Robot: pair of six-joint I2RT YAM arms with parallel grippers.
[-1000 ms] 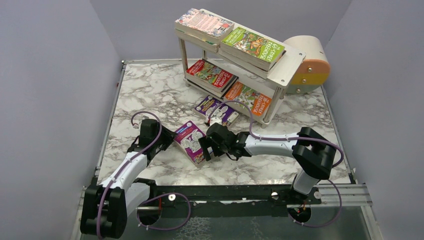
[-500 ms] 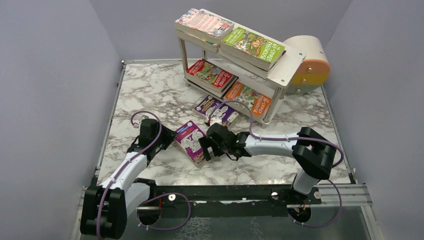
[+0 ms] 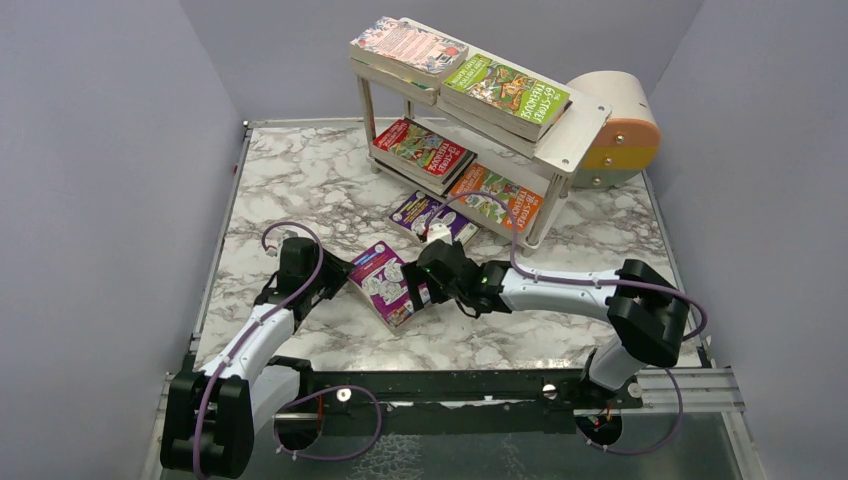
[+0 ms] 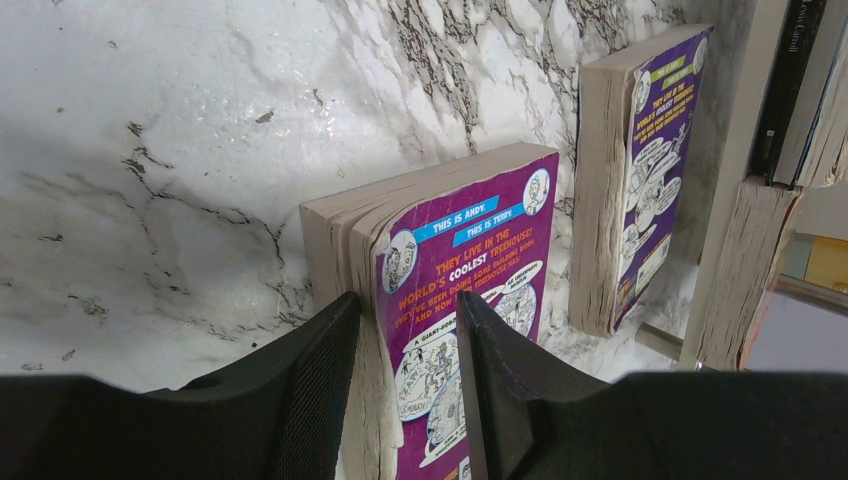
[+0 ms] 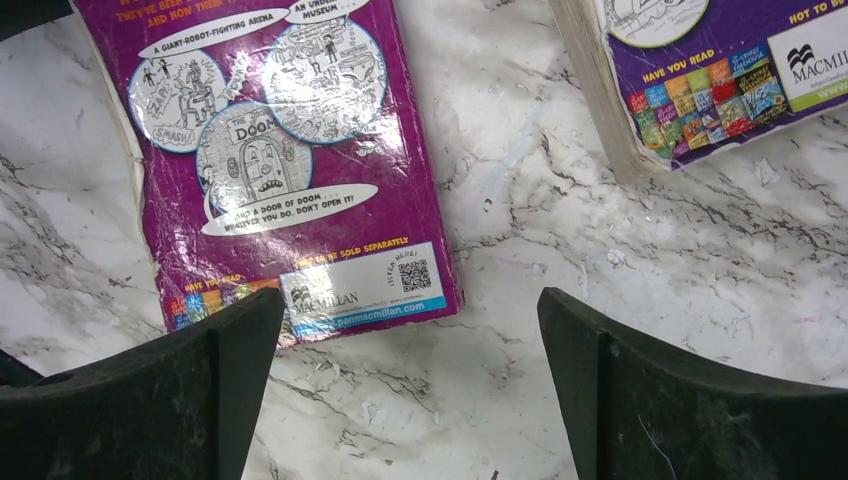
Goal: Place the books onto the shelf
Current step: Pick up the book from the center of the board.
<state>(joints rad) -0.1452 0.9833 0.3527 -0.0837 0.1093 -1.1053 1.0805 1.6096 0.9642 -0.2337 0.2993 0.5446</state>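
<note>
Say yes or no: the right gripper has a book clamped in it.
No. The right gripper stands wide open above the marble table, with the purple book underneath untouched by its fingers.

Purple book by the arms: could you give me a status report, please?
Left fingers part open around purple book. Right fingers open over it. Second purple book lies before shelf.

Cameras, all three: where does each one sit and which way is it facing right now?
Top external: high behind the bases, looking down over the table to the shelf; both arms show.
Left wrist: low on the left arm, facing the shelf; left gripper straddles the near purple book.
Right wrist: above the table, looking down at a slant; open right gripper frames that book's lower corner.
Shared: both wrist views also catch the second purple book.
</note>
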